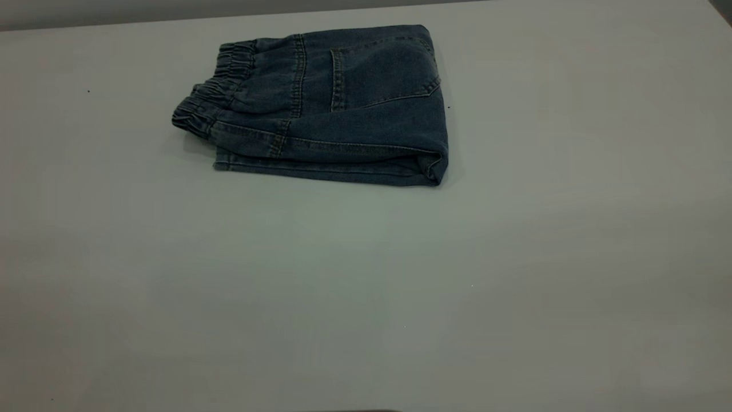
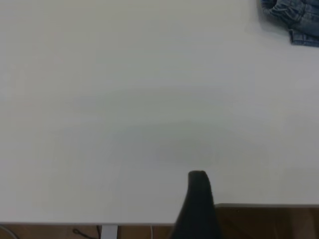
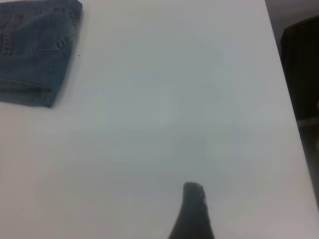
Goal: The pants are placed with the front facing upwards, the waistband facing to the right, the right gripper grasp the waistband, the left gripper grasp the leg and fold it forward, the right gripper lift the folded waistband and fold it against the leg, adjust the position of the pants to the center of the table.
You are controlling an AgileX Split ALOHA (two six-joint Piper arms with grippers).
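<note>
Folded blue denim pants [image 1: 320,106] lie upper centre on the plain white table [image 1: 366,286], so we should nudge them centreward evenly; whether either gripper is spread, we cannot tell.

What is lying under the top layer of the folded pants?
Under the top layer of the pants, which carries the waistband, a lower denim layer pokes out along the near edge. Below that lies the table. The legs between the layers are covered.
</note>
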